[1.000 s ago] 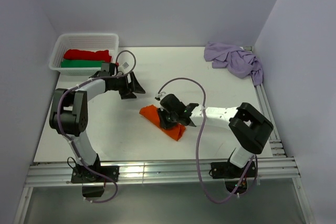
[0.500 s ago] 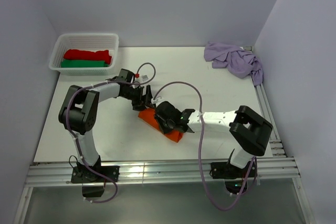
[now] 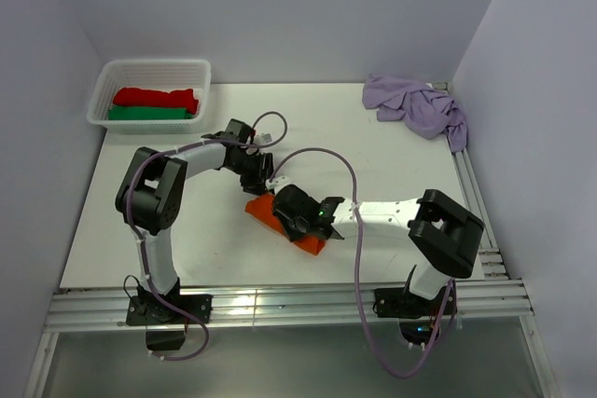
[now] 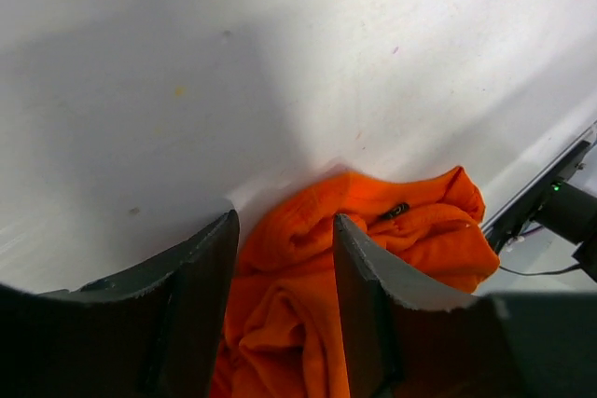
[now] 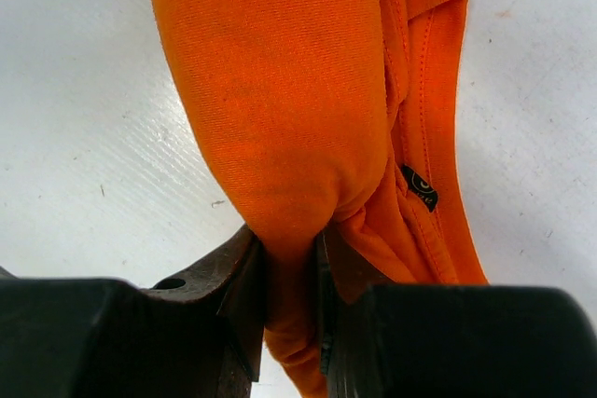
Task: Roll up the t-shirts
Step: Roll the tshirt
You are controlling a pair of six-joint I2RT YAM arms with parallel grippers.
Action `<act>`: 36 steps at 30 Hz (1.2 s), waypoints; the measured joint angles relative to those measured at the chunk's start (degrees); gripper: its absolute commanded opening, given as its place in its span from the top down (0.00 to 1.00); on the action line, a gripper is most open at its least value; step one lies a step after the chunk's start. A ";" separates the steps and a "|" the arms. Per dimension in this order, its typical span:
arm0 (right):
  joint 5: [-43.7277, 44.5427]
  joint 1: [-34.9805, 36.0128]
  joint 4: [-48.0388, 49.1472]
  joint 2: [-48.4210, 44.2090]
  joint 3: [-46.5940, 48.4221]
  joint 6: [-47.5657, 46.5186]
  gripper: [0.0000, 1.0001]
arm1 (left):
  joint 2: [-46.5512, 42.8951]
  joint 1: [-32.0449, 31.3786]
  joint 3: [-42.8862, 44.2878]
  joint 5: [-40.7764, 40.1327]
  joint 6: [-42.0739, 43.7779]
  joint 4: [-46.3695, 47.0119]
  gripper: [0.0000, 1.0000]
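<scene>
The orange t-shirt (image 3: 263,211) lies as a rolled bundle at the table's middle. My right gripper (image 3: 297,221) is shut on its middle; in the right wrist view the fingers (image 5: 244,277) pinch a thick fold of orange cloth (image 5: 280,90). My left gripper (image 3: 260,184) is at the bundle's far left end. In the left wrist view its jaws (image 4: 284,221) stand apart astride the orange cloth (image 4: 410,230), which fills the gap between them. The lilac t-shirt (image 3: 415,104) lies crumpled at the far right corner, away from both grippers.
A white basket (image 3: 149,64) at the far left corner holds a red roll (image 3: 154,97) and a green roll (image 3: 149,114). An aluminium rail (image 3: 471,193) runs along the table's right edge. A small black label (image 5: 420,186) shows on the orange shirt.
My left gripper has moved a short way across and down to the orange bundle's far end, and its jaws have narrowed around the cloth. The right gripper has kept its hold and barely moved.
</scene>
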 measured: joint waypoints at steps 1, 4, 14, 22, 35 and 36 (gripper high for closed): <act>0.04 0.09 -0.17 -0.13 0.00 0.00 1.00 | 0.24 -0.50 0.39 -0.46 -0.04 -0.07 0.47; 0.20 0.52 -1.29 -0.50 -0.07 0.02 1.00 | 0.39 -2.67 0.81 -1.38 -0.17 0.68 0.49; 0.72 0.94 -2.34 -0.85 -0.09 0.98 1.00 | 0.79 -7.30 0.35 -5.01 -1.07 1.66 1.00; 1.07 1.07 -3.04 -1.05 -0.09 3.58 1.00 | 1.01 -7.37 1.38 -7.74 -4.59 0.33 1.00; -1.66 1.60 -3.50 -4.74 -3.52 10.64 1.00 | 1.07 -7.26 1.36 -8.98 -8.81 0.07 1.00; -1.79 1.64 -3.72 -5.22 -3.87 11.28 1.00 | 1.07 -7.26 1.36 -9.01 -8.92 0.04 1.00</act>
